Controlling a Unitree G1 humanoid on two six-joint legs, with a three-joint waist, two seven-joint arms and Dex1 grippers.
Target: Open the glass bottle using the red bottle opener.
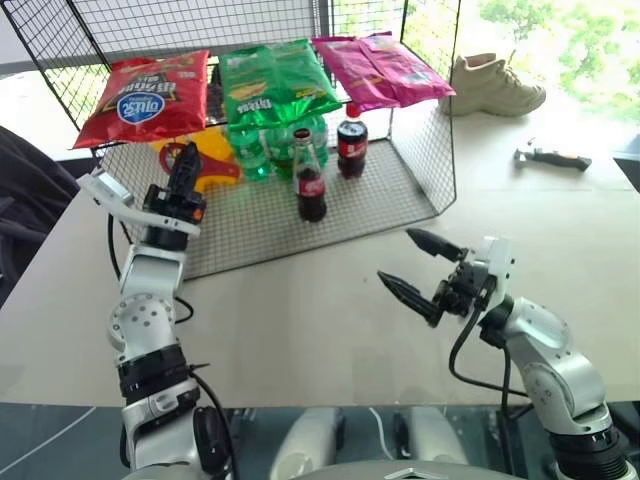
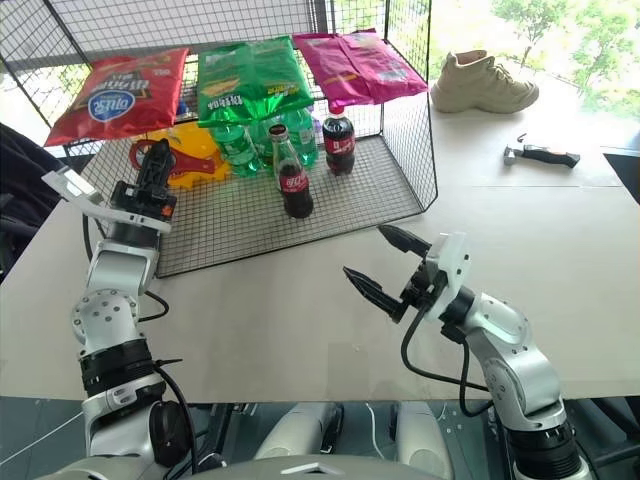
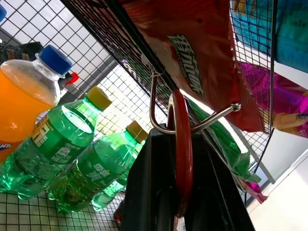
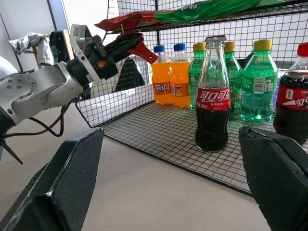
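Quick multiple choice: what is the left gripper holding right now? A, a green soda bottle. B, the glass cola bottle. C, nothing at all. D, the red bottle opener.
D: the left gripper is shut on the red bottle opener, lifted beside the wire rack, while the glass bottle stands alone on the mesh shelf.

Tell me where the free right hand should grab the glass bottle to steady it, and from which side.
Probably the glass bottle at its labelled body, below the narrow neck, approached from the open front of the wire rack. It stands upright near the front, other bottles crowd behind it, and the cap must stay free for the red bottle opener. The right hand is open.
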